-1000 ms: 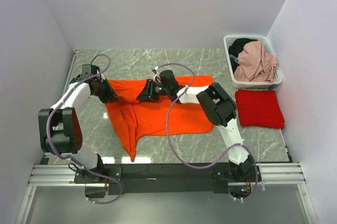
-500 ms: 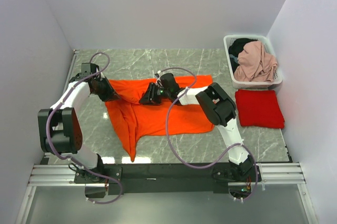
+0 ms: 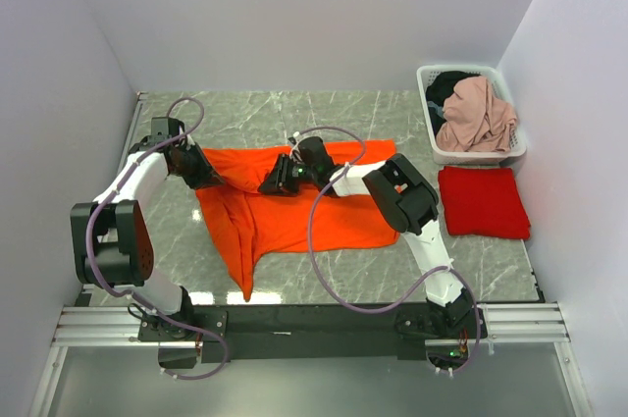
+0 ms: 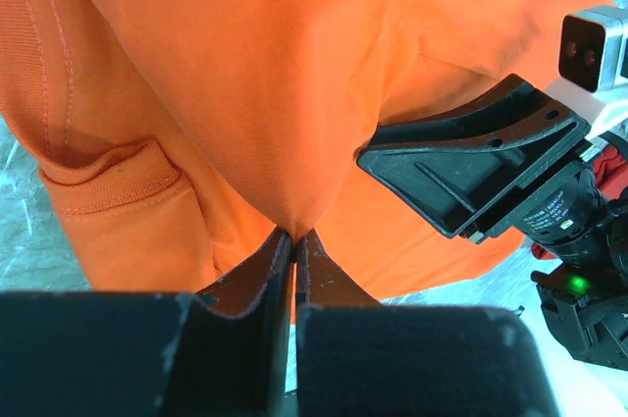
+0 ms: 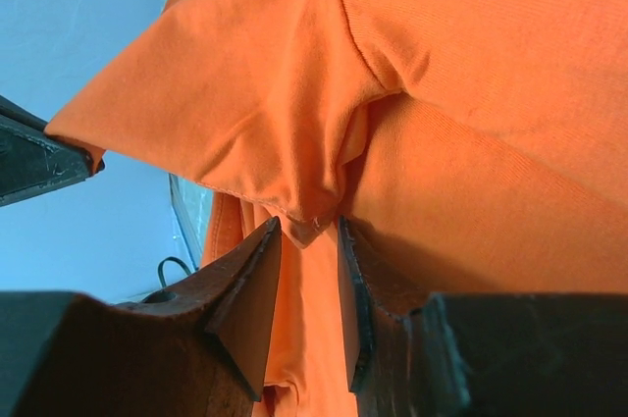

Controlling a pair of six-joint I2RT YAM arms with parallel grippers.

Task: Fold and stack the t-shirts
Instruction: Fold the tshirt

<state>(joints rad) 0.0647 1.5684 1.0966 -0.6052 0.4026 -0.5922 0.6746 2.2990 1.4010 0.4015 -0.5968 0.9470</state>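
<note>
The orange t-shirt (image 3: 294, 221) lies crumpled on the marble table, with a point trailing toward the near edge. My left gripper (image 3: 208, 180) is at its upper left corner, shut on a pinch of the orange cloth (image 4: 245, 74), which rises in a peak from the fingertips (image 4: 294, 234). My right gripper (image 3: 270, 182) is at the shirt's top middle. Its jaws stand apart in the right wrist view (image 5: 309, 226), with a hemmed fold of orange cloth (image 5: 314, 182) hanging between the tips, not pinched. The red t-shirt (image 3: 483, 201) lies folded at the right.
A white laundry basket (image 3: 424, 93) holding pink and dark clothes stands at the back right, just behind the red t-shirt. White walls close in the table on the left, back and right. The right arm's cable (image 3: 319, 231) loops over the orange cloth.
My right gripper has come down a little, and its jaws have narrowed around the fold. The left gripper holds still.
</note>
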